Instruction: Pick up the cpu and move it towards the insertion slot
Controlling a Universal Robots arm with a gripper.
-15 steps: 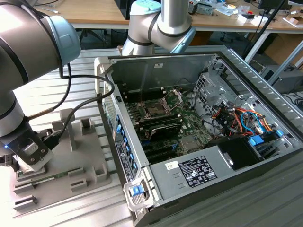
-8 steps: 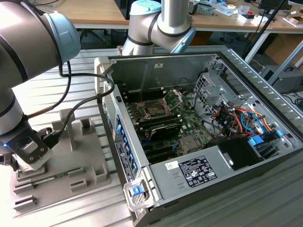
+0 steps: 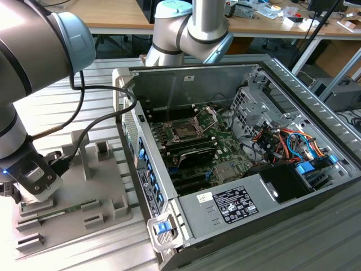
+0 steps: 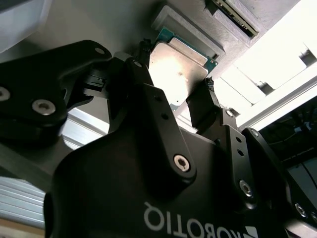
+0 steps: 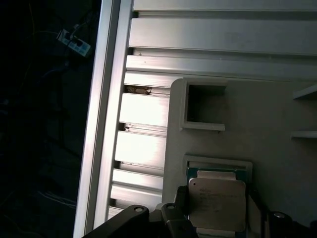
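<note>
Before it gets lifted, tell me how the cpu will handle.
The cpu looks stiff: a flat plate with a metal lid. Its smooth, shiny top and thin edges could slip. Flat, it should not roll, and the grey tray rimming it probably blocks sideways pushes.

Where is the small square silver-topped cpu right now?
In the first wrist view the small flat square silver-topped cpu lies in a square recess of the grey tray, right at the hand.
</note>
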